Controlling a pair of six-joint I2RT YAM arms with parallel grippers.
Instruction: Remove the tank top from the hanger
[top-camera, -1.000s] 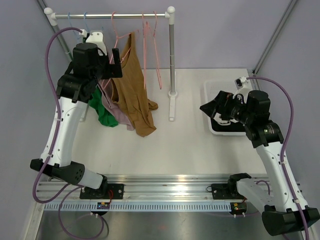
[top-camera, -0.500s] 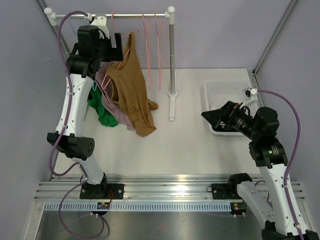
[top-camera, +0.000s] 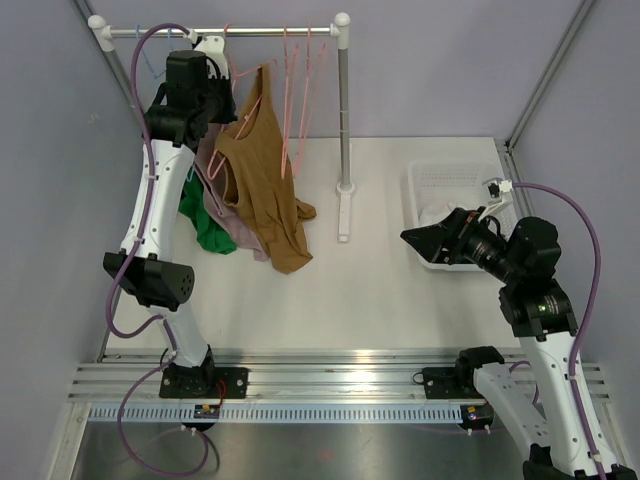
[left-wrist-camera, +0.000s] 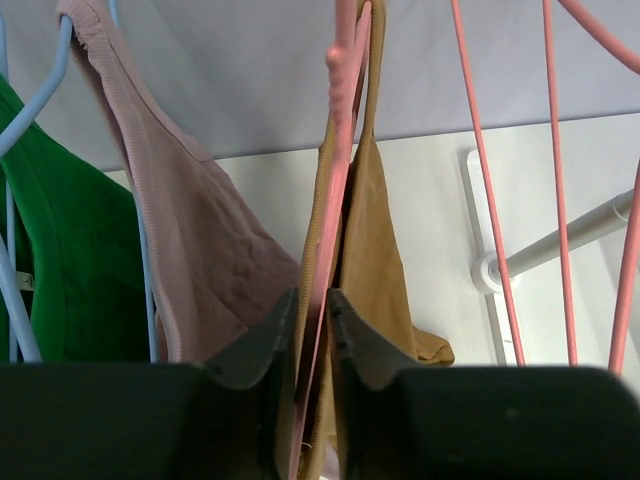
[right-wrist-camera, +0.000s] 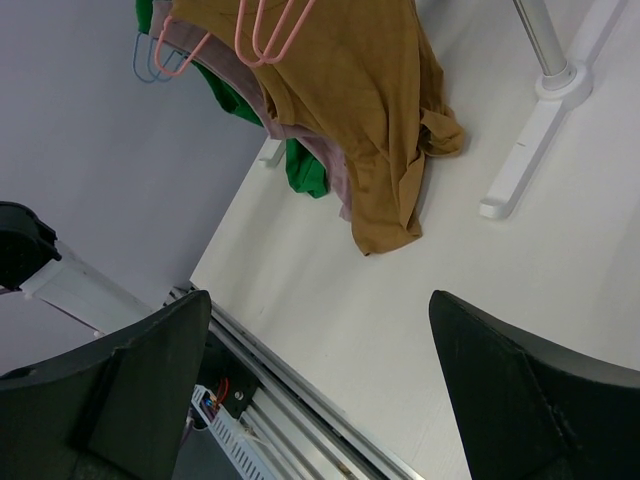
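1. The left gripper (left-wrist-camera: 312, 300) is up by the rail (top-camera: 270, 31). Its jaws are nearly together and pinch one arm of the pink hanger (left-wrist-camera: 340, 70).
2. The tan tank top (top-camera: 262, 170) hangs on that hanger. Its strap passes through the same narrow gap, and its body drops below the gripper onto the desk (top-camera: 380, 290).
3. Just left of that gripper hang a mauve top (left-wrist-camera: 200, 260) and a green top (left-wrist-camera: 70, 270). To its right are bare pink hangers (left-wrist-camera: 555, 150).
4. The right gripper (right-wrist-camera: 320, 300) gapes wide with nothing in it, well apart from the tank top.
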